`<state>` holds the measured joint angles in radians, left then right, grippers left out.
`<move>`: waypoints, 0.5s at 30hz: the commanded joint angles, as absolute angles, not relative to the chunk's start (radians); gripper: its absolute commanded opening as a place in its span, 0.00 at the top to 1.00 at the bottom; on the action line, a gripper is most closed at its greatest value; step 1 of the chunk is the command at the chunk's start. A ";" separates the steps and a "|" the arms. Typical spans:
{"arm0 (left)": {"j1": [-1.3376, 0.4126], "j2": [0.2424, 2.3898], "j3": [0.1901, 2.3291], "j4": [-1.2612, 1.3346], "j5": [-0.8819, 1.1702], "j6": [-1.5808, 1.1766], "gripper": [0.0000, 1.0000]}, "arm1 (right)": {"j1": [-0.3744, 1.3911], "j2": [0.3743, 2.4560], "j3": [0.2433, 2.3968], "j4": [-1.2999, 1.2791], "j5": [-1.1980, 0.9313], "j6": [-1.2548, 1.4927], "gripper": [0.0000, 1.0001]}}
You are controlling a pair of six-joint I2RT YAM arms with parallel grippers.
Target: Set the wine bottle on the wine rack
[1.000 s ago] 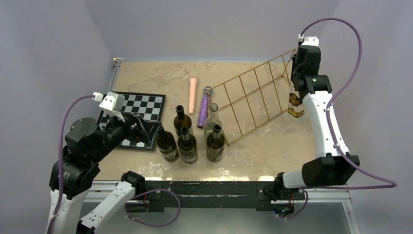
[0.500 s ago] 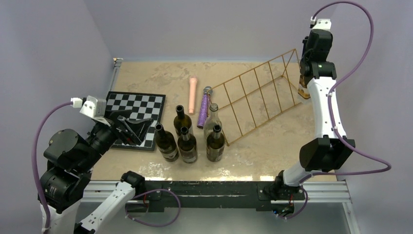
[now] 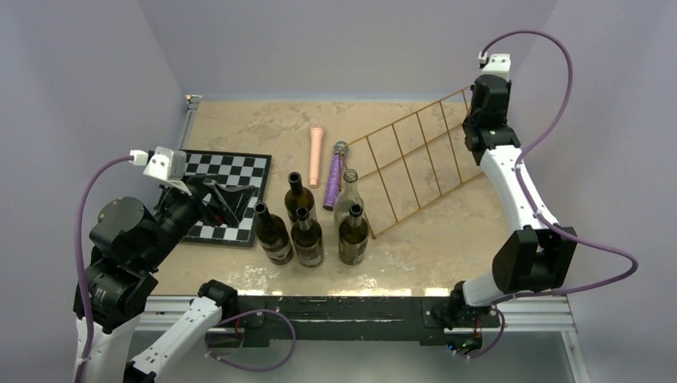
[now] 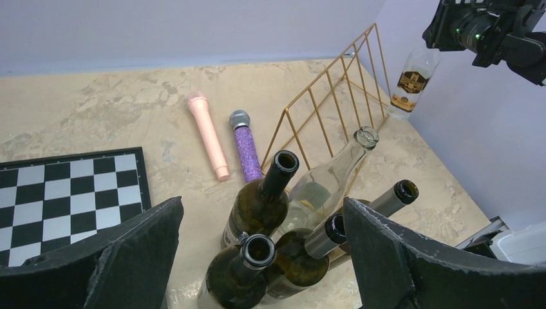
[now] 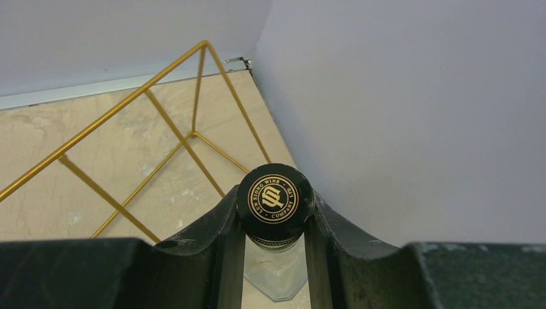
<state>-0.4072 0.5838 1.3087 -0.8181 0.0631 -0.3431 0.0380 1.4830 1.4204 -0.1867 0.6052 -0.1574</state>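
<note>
In the right wrist view my right gripper [image 5: 275,215] is shut on the neck of a clear wine bottle [image 5: 275,201], just under its black cap with gold lettering. The left wrist view shows the wine bottle [image 4: 412,80] hanging upright with a black-and-gold label, close to the right wall beside the far end of the wine rack [image 4: 341,96]. The wine rack [image 3: 415,159] is a golden wire wedge lying slantwise at the back right. From above, the right gripper [image 3: 479,136] hides the bottle. My left gripper [image 4: 261,257] is open and empty over the chessboard.
Several dark and clear bottles [image 3: 307,227] stand clustered at the table's front middle, right of the chessboard [image 3: 231,171]. A pink microphone [image 3: 316,155] and a purple glitter microphone [image 3: 334,175] lie behind them. The right wall [image 5: 418,96] is very close to the held bottle.
The right arm has moved the bottle a little way back beside the rack's right end. The left arm drew back to the left, then partly returned.
</note>
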 commanded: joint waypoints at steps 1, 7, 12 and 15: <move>-0.411 0.595 1.293 -0.794 0.044 -0.327 0.03 | 0.099 1.434 1.394 0.176 0.701 -0.266 1.00; -0.411 0.588 1.287 -0.804 0.033 -0.330 0.03 | 0.114 1.504 1.362 0.253 0.713 -0.291 1.00; -0.411 0.588 1.285 -0.818 0.025 -0.332 0.03 | 0.108 1.537 1.393 0.198 0.721 -0.250 1.00; -0.411 0.586 1.281 -0.819 0.019 -0.334 0.03 | 0.108 1.548 1.435 0.115 0.736 -0.196 1.00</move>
